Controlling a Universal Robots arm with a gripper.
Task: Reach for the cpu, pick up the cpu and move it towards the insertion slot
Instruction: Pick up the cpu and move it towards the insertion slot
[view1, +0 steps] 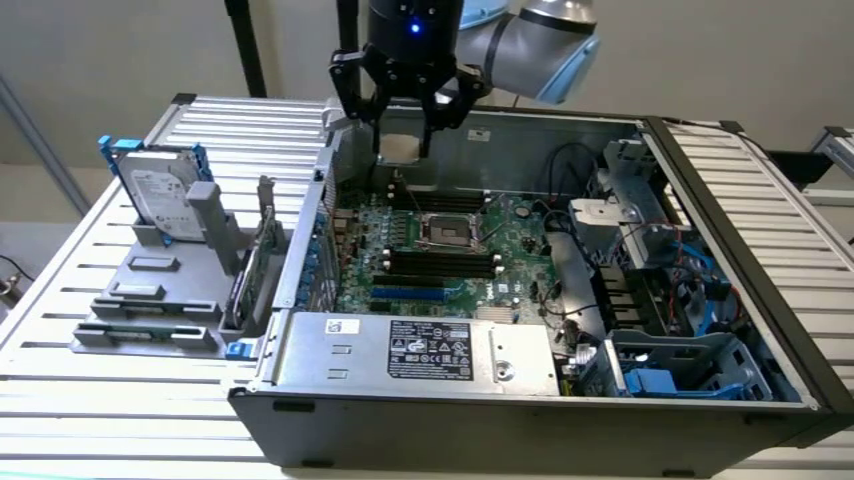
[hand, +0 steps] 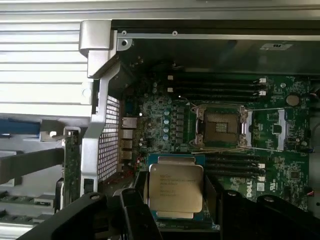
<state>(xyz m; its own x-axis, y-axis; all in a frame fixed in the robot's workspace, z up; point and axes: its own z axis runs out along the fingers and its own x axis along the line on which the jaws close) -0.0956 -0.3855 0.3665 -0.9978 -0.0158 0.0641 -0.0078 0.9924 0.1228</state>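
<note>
Cpu (hand: 176, 187), a small flat square chip with silver-grey metal top, hangs level between the black gripper's (view1: 402, 128) closed jaws, over the motherboard just beyond the silvery-framed, dark-centred insertion slot (view1: 447, 232), presumably for flat seating.

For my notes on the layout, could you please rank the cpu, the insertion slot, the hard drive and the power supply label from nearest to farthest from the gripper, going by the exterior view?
1. cpu, held between the fingers of the gripper.
2. insertion slot, on the motherboard below.
3. hard drive, upright at the exterior view's left.
4. power supply label, at the case's near edge.
</note>
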